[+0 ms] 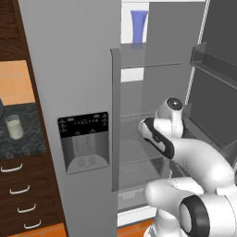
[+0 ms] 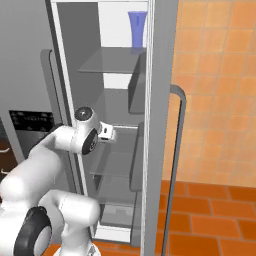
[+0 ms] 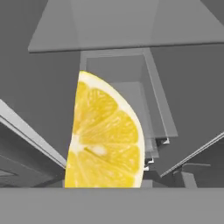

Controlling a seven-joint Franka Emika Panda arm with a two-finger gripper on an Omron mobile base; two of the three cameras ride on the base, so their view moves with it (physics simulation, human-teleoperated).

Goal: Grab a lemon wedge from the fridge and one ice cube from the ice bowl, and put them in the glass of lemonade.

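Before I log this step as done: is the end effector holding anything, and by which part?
The lemon wedge sits right at the end effector, seemingly held by its lower end; the contact itself is hidden.

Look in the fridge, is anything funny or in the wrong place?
Nothing is spilled or broken. One oddity: a tall blue cup stands alone on the top shelf of the fridge, an unusual spot for it. The lemon wedge looms large right before the hand camera.

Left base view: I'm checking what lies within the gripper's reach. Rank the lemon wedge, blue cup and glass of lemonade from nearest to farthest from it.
1. Lemon wedge: right at the gripper, inside the fridge.
2. Blue cup: top shelf, above.
3. Glass of lemonade: counter, far left.
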